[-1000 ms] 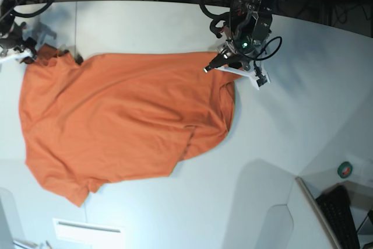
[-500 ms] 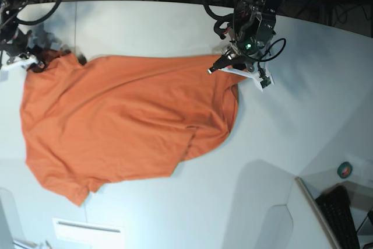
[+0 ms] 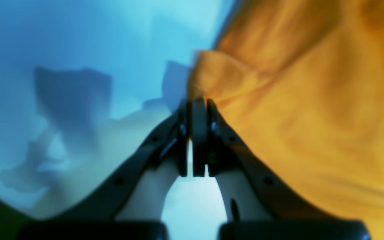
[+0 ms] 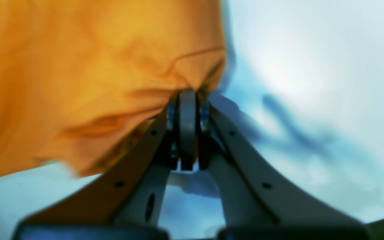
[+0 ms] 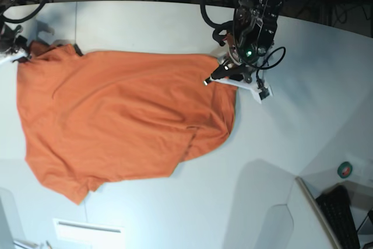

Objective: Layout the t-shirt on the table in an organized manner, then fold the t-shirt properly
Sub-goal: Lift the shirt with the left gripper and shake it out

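Note:
The orange t-shirt point(image 5: 122, 121) lies spread and rumpled across the left half of the white table point(image 5: 291, 115). At the shirt's upper right corner my left gripper point(image 5: 218, 74) is shut on the hem. The left wrist view shows its closed fingertips point(image 3: 197, 101) pinching a bunched fold of the t-shirt point(image 3: 295, 100). My right gripper point(image 5: 16, 56) is at the shirt's upper left corner, by the frame's left edge. In the right wrist view that gripper point(image 4: 188, 93) is shut on a gathered edge of the t-shirt point(image 4: 95, 66).
A green tape roll point(image 5: 345, 170) and a black keyboard point(image 5: 341, 214) sit at the lower right, beyond a raised panel edge. A white card point(image 5: 87, 232) lies near the front edge below the shirt. Cables hang behind the table's far edge.
My right gripper has shut on the shirt's upper left corner. The left gripper, still shut on the hem, shifted slightly.

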`<state>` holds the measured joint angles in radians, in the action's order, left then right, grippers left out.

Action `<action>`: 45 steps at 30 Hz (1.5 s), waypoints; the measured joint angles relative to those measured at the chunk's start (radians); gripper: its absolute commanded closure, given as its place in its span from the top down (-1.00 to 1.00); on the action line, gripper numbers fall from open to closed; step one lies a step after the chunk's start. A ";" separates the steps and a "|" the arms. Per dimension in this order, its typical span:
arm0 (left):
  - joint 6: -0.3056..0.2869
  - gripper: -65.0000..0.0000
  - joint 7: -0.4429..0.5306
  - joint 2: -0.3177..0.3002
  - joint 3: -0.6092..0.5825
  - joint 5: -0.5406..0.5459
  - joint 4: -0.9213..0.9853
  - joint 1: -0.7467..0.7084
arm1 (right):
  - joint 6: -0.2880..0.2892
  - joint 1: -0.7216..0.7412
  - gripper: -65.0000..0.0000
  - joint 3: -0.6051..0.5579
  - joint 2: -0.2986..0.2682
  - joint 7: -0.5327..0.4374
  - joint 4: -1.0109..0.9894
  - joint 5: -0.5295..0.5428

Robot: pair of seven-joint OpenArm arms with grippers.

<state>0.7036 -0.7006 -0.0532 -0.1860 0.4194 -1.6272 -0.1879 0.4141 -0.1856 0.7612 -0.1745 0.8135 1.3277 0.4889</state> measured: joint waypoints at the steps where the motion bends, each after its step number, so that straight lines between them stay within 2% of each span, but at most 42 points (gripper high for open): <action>1: 0.001 -1.00 -0.008 0.003 -0.001 0.008 -0.014 0.018 | -0.001 0.008 -1.00 0.000 -0.002 0.023 0.050 0.008; 3: 0.000 -1.00 -0.028 0.011 -0.001 0.004 -0.023 0.073 | 0.003 0.037 -1.00 -0.011 -0.010 0.066 0.139 0.014; 5: 0.001 -1.00 -0.108 0.013 -0.001 0.005 -0.023 0.156 | 0.010 0.098 -1.00 -0.013 -0.028 0.116 0.187 0.019; 8: 0.000 -1.00 -0.154 0.034 0.000 0.002 -0.023 0.280 | 0.006 0.216 -1.00 -0.021 -0.085 0.176 0.189 0.005; 11: 0.000 -1.00 -0.194 0.065 -0.001 0.003 -0.008 0.403 | 0.003 0.331 -1.00 -0.079 -0.145 0.156 0.142 0.013; 14: 0.000 -1.00 -0.224 0.087 -0.004 0.006 0.099 0.552 | 0.004 0.436 -1.00 -0.158 -0.188 0.141 0.073 0.008; 17: 0.000 -1.00 -0.223 0.103 -0.003 0.003 0.240 0.691 | -0.010 0.555 -1.00 -0.218 -0.225 0.124 -0.009 0.014; 19: 0.000 -1.00 -0.220 0.115 -0.003 0.003 0.336 0.792 | -0.064 0.639 -1.00 -0.252 -0.256 0.079 -0.062 0.012; 21: 0.000 -1.00 -0.177 0.132 0.004 0.004 0.430 0.893 | -0.095 0.719 -1.00 -0.299 -0.286 0.024 -0.111 0.011; 26: 0.001 -1.00 -0.059 0.158 0.007 0.007 0.618 1.111 | -0.105 0.906 -1.00 -0.397 -0.338 -0.059 -0.222 0.010; 31: 0.000 -1.00 -0.047 0.164 0.009 0.015 0.630 1.255 | -0.102 1.061 -1.00 -0.430 -0.380 -0.069 -0.232 0.018; 33: 0.000 -1.00 -0.051 0.160 0.005 0.062 0.552 1.265 | -0.104 1.080 -1.00 -0.429 -0.400 -0.081 -0.227 0.017; 36: -0.005 -1.00 -0.103 0.158 0.007 0.111 0.415 1.193 | -0.110 1.039 -1.00 -0.417 -0.408 0.003 -0.222 0.008; 39: -0.003 -1.00 -0.157 0.140 0.005 0.116 0.314 1.013 | -0.108 0.895 -1.00 -0.421 -0.399 0.029 -0.221 0.013; 42: 0.003 -1.00 -0.163 0.104 0.005 0.108 0.262 0.837 | -0.106 0.734 -1.00 -0.423 -0.379 0.032 -0.222 0.013; 45: -0.001 -1.00 -0.141 0.065 0.008 0.105 0.206 0.688 | -0.109 0.601 -1.00 -0.417 -0.341 -0.028 -0.214 0.014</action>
<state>0.7029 -0.8413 0.0116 -0.1780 0.5240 -1.4216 0.4999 0.3054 0.4152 0.3443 -0.5152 0.7856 1.1137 0.5026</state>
